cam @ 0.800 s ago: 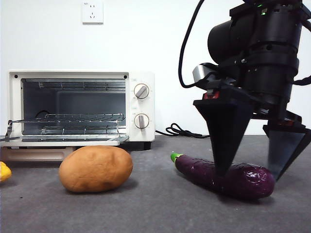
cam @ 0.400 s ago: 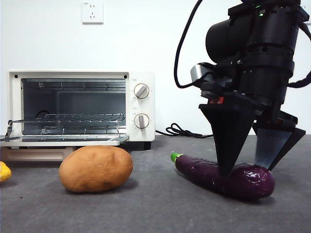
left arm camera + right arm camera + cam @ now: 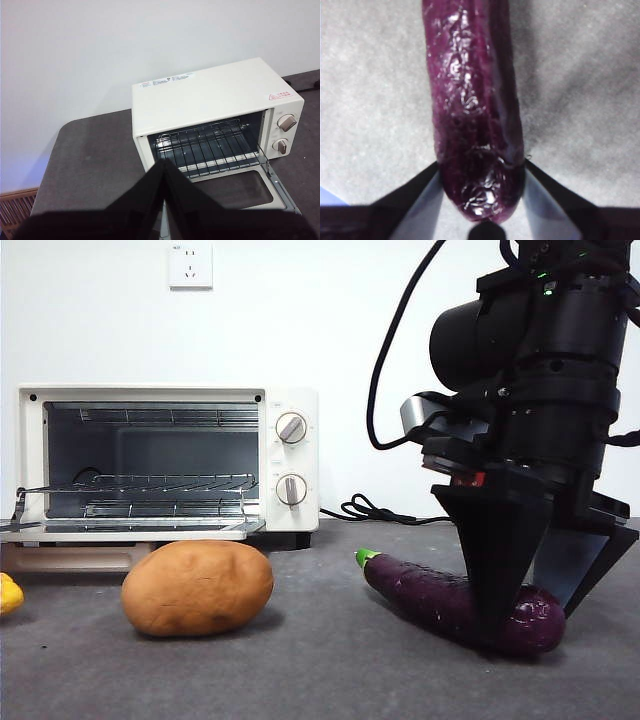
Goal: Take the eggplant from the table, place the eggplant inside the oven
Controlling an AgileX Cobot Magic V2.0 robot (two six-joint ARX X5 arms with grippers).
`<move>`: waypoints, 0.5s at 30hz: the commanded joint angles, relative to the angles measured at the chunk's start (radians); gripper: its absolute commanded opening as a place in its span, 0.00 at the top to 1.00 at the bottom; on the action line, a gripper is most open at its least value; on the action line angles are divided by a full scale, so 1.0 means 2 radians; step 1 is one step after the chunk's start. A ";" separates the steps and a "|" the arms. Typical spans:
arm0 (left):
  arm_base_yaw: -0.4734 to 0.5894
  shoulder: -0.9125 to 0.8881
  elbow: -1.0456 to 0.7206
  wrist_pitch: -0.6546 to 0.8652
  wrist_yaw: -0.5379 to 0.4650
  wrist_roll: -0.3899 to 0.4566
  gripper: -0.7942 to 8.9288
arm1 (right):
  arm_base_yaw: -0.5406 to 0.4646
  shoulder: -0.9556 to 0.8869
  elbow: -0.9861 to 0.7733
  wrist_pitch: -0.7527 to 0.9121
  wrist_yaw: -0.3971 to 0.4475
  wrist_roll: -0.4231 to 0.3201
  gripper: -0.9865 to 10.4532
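Eggplant (image 3: 452,598) lies flat on the table (image 3: 320,670), lower right of the front frame, green stem cap pointing left toward the potato (image 3: 197,587), rounded butt end at far right. Long axis is seen running roughly left to right in the front frame, slightly angled away. In the right wrist frame the same eggplant (image 3: 472,110) runs straight up the middle, its blunt end sitting between the two dark jaws.

Right end effector (image 3: 535,610) is set down over the butt end of the eggplant, one jaw on each flank across the long axis. The jaws are seen pressed against both sides of the skin in the right wrist frame; judged as closed onto the fruit, which is not yet lifted. The grip is taken near one end rather than mid-length, so some droop of the stem end on lifting is to be expected.

Oven (image 3: 165,465) stands at left centre of the front frame, door down, rack exposed, well apart from the eggplant; the carry is leftward. Left end effector (image 3: 165,200) is held high above the oven, jaws together, idle.

Against the earlier frames: jaws were wider apart and have been drawn in; the eggplant has been nudged slightly rightward
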 commanded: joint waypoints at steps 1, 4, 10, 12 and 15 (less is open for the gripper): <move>0.002 0.001 -0.001 0.003 0.000 0.002 0.92 | 0.001 0.006 -0.005 0.001 0.001 0.006 0.84; 0.002 0.004 -0.001 0.003 0.000 0.002 0.92 | 0.001 0.006 -0.005 0.000 0.001 0.006 0.84; 0.002 0.010 -0.001 0.005 0.000 0.008 0.92 | 0.002 -0.012 0.005 -0.021 -0.008 0.004 0.87; 0.002 0.010 -0.001 0.007 0.000 0.009 0.92 | 0.005 -0.033 0.016 -0.033 -0.019 0.004 0.87; 0.002 0.010 -0.001 0.014 0.000 0.011 0.92 | 0.008 -0.073 0.040 -0.047 -0.030 0.004 0.92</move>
